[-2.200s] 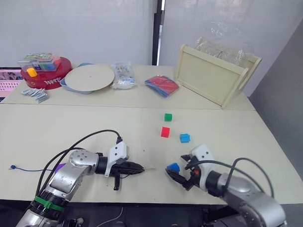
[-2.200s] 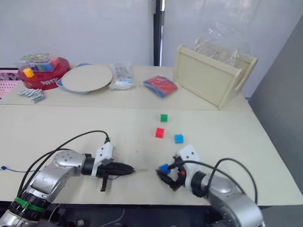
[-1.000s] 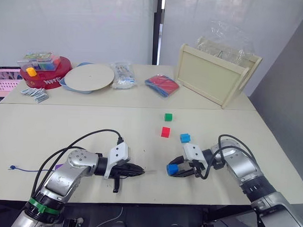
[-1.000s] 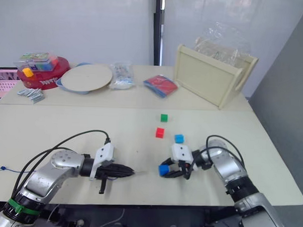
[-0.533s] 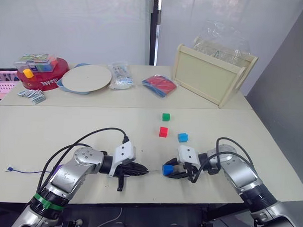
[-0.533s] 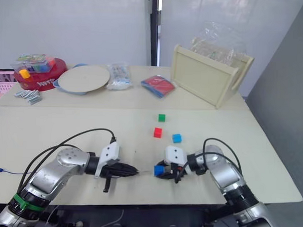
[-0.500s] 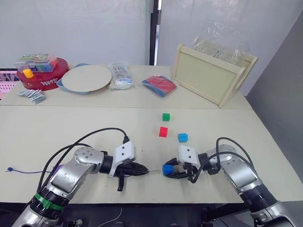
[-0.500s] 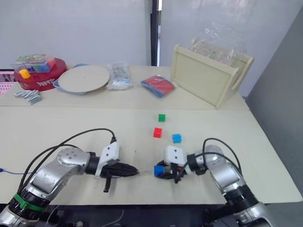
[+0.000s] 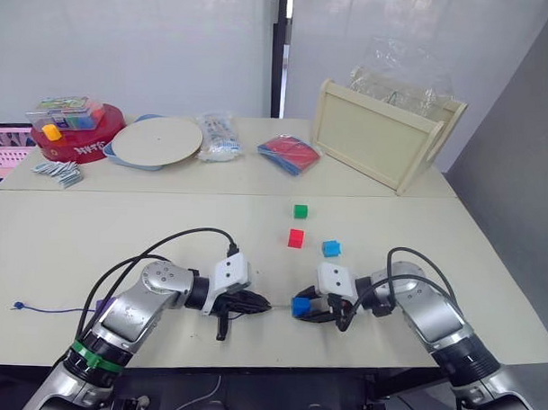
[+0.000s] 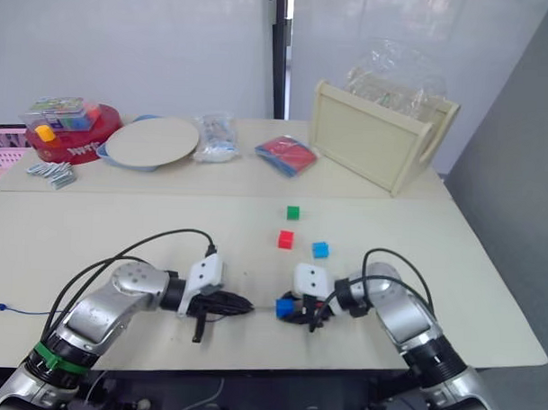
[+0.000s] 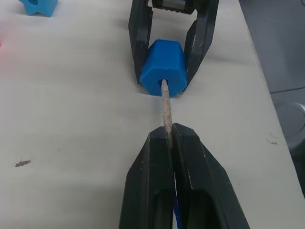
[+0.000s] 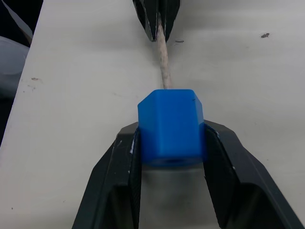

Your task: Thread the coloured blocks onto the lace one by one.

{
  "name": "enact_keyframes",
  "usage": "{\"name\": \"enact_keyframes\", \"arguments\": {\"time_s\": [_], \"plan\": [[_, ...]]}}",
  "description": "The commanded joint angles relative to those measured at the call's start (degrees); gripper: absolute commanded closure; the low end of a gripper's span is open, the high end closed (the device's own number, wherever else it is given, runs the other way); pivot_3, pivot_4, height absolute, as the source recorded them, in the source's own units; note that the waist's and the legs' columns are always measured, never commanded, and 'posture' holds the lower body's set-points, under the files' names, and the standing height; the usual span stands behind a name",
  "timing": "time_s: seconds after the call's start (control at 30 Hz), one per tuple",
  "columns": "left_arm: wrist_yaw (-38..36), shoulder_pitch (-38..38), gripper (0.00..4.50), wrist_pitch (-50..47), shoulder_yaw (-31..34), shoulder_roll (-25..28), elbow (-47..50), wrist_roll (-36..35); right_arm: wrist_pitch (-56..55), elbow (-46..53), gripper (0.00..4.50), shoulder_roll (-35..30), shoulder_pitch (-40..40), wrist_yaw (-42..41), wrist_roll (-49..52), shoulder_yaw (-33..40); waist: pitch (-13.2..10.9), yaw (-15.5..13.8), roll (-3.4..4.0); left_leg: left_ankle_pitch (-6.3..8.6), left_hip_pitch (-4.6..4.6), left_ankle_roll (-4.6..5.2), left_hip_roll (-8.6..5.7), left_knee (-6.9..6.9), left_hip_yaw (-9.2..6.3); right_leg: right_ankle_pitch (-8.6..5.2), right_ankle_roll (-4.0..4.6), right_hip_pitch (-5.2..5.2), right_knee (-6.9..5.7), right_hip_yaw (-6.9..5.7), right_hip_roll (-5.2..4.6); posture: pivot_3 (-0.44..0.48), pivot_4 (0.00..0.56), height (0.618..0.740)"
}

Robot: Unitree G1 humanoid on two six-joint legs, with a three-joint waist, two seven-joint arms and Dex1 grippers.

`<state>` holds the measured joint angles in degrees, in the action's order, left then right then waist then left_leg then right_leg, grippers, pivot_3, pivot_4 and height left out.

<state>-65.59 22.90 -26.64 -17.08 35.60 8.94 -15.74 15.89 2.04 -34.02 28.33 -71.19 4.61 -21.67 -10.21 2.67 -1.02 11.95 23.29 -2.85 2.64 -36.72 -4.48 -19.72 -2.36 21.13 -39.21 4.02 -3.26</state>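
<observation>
On the near part of the pale table [image 9: 120,227], the left gripper [image 11: 170,138] has its two black fingers pressed together on the lace [image 11: 165,107], pinching its pale stiff tip. The tip reaches across to the hole of a blue block [image 11: 163,67] and sits just in it. The right gripper [image 12: 171,143] clamps that blue block between its fingers, one finger on each side, low over the table and right of the left gripper. The rest of the dark blue cord trails off to the left, ending in a knot [image 9: 17,305] near the table's left edge. Farther out, right of centre, lie three loose blocks: a red block [image 9: 296,238], a green block [image 9: 300,210] beyond it, and a light blue block [image 9: 331,248] to the right
</observation>
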Motion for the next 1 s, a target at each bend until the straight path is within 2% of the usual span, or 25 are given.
{"name": "enact_keyframes", "arguments": {"time_s": [0.03,0.43,0.73,0.93,1.0], "plan": [[-0.2,1.4,4.50,-0.1,-0.1,-0.7,1.5,-0.6,1.5,2.1,3.20,0.4,-0.2,0.2,-0.2,-1.3,0.0,-0.1,0.00,0.00,0.03,0.00,0.00,0.00,0.00,0.00,0.00,0.01,0.00,0.00,0.00,0.000,0.150,0.740],[0.8,2.8,4.50,-1.1,-2.0,-4.5,2.4,-1.0,4.6,2.9,3.20,1.1,0.3,2.3,-1.3,-2.4,0.0,-0.4,0.00,0.00,0.09,-0.01,-0.05,-0.05,-0.01,0.00,0.00,0.01,0.03,-0.02,-0.05,0.000,0.150,0.740],[-0.4,2.8,4.50,2.9,-2.9,-4.0,-1.4,2.1,6.7,2.9,3.20,2.8,0.5,3.6,-2.8,-3.8,0.0,-0.3,-0.01,0.00,-0.04,-0.01,-0.04,-0.05,-0.01,0.00,0.00,-0.08,0.02,-0.02,-0.04,0.000,0.150,0.740],[-2.6,0.7,2.54,4.3,1.1,0.5,0.6,0.5,7.7,3.0,3.20,1.9,-0.5,4.8,-3.8,-4.0,0.0,0.1,-0.01,0.00,-0.10,0.00,0.00,-0.04,-0.01,0.00,0.00,-0.09,-0.03,-0.01,0.00,0.000,0.150,0.740],[-3.4,0.0,2.54,4.5,2.4,1.9,1.1,-0.4,7.8,2.9,3.20,1.8,-0.4,5.1,-3.8,-4.1,0.0,0.1,-0.01,0.00,-0.11,0.00,0.02,-0.04,-0.01,0.00,0.00,-0.09,-0.03,-0.01,0.02,0.000,0.150,0.740]]}}
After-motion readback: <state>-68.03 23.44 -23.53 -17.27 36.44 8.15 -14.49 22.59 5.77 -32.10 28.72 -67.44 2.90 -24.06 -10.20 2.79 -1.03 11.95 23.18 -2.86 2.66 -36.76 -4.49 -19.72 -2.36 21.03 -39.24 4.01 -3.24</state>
